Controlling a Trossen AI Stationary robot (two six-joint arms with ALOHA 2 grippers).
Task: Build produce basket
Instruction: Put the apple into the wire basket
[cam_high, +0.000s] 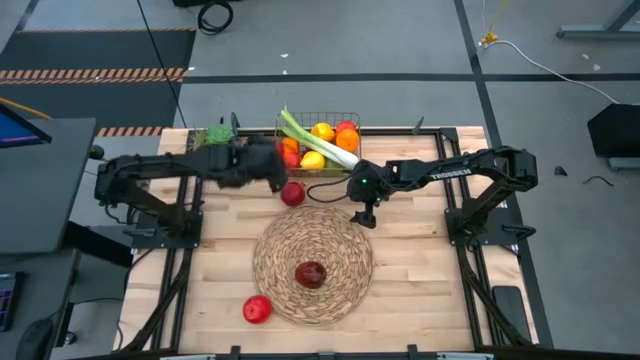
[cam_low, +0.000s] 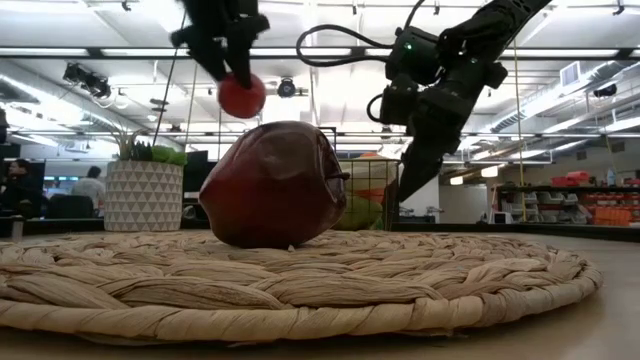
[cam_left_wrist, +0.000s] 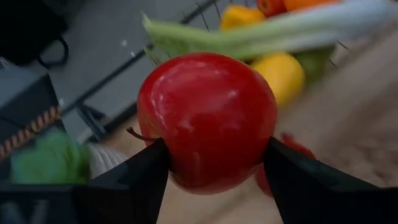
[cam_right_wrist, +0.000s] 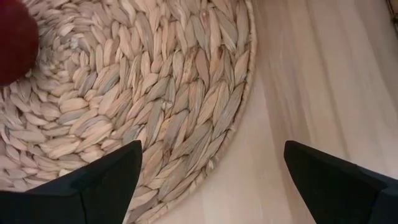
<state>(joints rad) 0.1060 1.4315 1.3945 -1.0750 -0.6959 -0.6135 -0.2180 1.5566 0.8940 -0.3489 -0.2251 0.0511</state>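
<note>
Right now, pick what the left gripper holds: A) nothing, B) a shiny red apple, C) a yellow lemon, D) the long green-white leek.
B: in the left wrist view the left gripper has its dark fingers clamped on either side of a shiny red apple, held in the air near the wire basket.

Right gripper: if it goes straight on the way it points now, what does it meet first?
The right gripper, jaws open and empty, points down at the outer rim of the woven mat. It would likely meet that rim first, or the bare table just beside it.
</note>
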